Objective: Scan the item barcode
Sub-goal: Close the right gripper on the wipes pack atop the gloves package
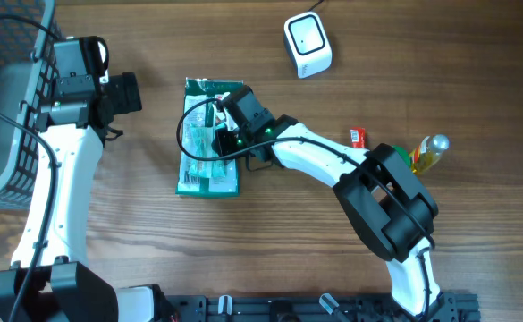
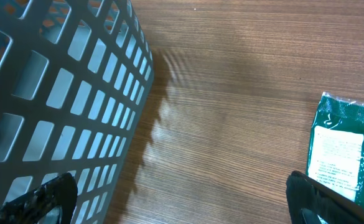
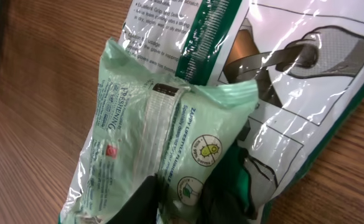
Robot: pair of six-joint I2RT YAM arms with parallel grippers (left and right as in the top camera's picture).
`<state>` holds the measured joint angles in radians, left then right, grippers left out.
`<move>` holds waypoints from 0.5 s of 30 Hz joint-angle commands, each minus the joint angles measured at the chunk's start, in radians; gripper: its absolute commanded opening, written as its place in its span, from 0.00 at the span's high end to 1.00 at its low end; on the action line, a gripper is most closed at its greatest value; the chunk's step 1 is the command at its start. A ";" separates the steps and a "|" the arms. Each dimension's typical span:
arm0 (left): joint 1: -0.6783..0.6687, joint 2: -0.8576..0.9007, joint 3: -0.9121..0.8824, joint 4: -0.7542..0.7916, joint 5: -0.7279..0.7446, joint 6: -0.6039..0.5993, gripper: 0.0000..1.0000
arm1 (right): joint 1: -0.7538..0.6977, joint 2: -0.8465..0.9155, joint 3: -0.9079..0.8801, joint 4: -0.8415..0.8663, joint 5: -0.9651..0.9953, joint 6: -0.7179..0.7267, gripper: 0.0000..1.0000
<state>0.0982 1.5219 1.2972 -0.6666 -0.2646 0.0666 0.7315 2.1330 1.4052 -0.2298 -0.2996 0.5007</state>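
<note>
- Wooden desk (image 1: 333,233) seen from overhead, laid out for a checkout-style scan.
- Grey mesh basket (image 1: 2,107) at the desk's left edge, close beside the left gripper (image 2: 178,205), which hovers with jaws wide apart and nothing between them.
- Right arm (image 1: 386,201) stretched across mid-desk, right gripper (image 3: 185,199) pinched onto the near end of the pale green pack (image 3: 163,124) (thin, crinkly film by the look of it).
- Dark green packet (image 1: 209,183) lying flat, partly under the pale green pack and touching it.
- Pale green pack, judged the item to be scanned, resting across the dark green packet and well apart from the scanner.
- White scanner (image 1: 307,43) standing near the far edge of the desk, beyond both packets.
- Risks as judged from here:
  - Hold taken on a soft end only, so liable to slip, or to let the pack droop and fold on the lift.
  - Glossy wrap against glossy wrap, so the dark green packet might drag along.
  - Barcode not made out in any view, so the wrong face may get presented.
  - Glare off the film may spoil the read.
</note>
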 commanded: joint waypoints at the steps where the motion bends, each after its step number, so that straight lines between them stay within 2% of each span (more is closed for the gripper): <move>1: 0.000 -0.002 0.002 0.003 -0.002 0.008 0.00 | 0.003 0.021 -0.006 0.009 -0.048 0.003 0.73; 5: 0.000 -0.002 0.002 0.003 -0.002 0.008 0.00 | 0.005 0.021 -0.006 -0.007 -0.042 0.046 0.73; 6: 0.000 -0.002 0.002 0.003 -0.002 0.008 0.00 | 0.005 0.021 -0.006 -0.009 -0.038 0.045 0.76; 8: 0.000 -0.002 0.002 0.003 -0.002 0.008 0.00 | 0.005 0.021 -0.006 -0.009 -0.039 0.045 0.96; 11: 0.000 -0.002 0.002 0.003 -0.002 0.008 0.00 | -0.013 -0.013 -0.006 0.004 -0.040 0.046 0.96; 15: 0.000 -0.002 0.002 0.003 -0.002 0.008 0.00 | -0.067 -0.158 -0.006 -0.063 -0.041 0.050 0.96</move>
<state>0.0982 1.5219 1.2972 -0.6662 -0.2646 0.0666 0.7136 2.1147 1.4048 -0.2523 -0.3378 0.5392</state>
